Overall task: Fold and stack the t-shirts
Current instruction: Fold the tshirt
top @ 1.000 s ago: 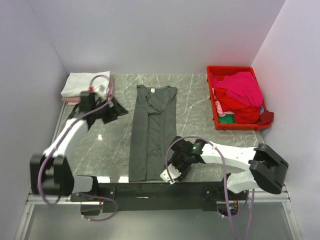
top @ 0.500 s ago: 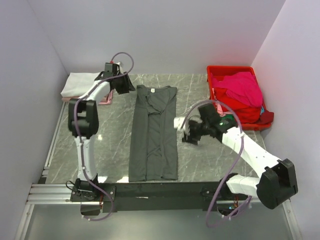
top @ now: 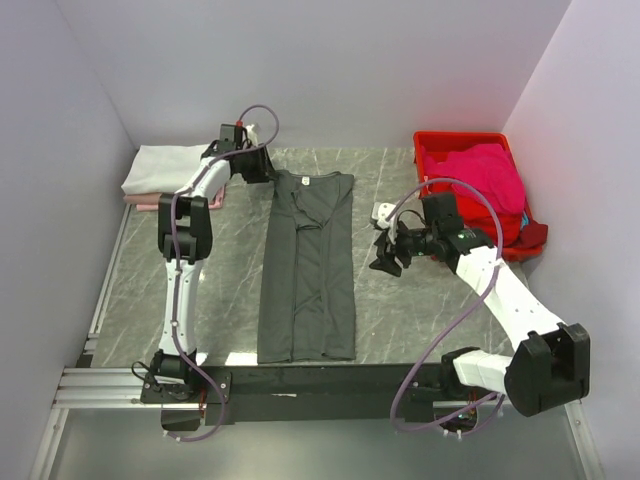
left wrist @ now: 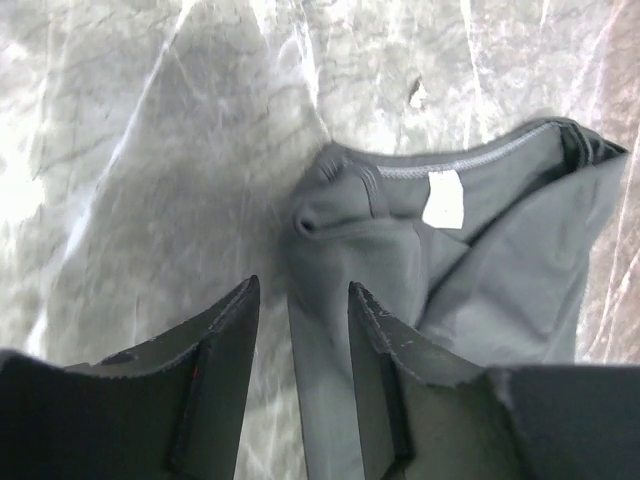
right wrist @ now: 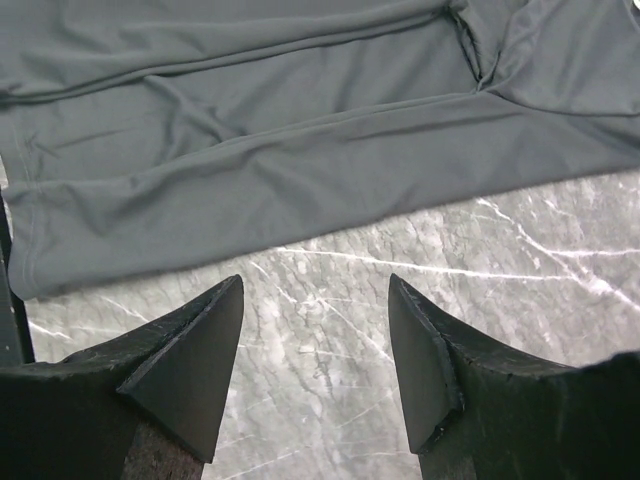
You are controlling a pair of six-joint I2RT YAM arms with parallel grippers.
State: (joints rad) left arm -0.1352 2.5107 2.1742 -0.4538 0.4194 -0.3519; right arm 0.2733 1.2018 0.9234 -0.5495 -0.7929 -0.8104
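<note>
Lying as a long strip down the middle of the top view, the dark grey t-shirt (top: 305, 270) has its long axis from the collar (left wrist: 450, 165) at the top of the frame to the bottom. The left hand (top: 265, 172) is nearer: it hangs over the collar's left corner, fingers narrowly apart, gripping nothing. The right hand (top: 387, 262) stands wide over the desk (top: 230, 280), just right of the strip's middle, so the fold probably starts at the collar end

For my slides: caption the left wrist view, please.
Left gripper, jaws apart, above the collar corner of the folded grey t-shirt on the marble table.
</note>
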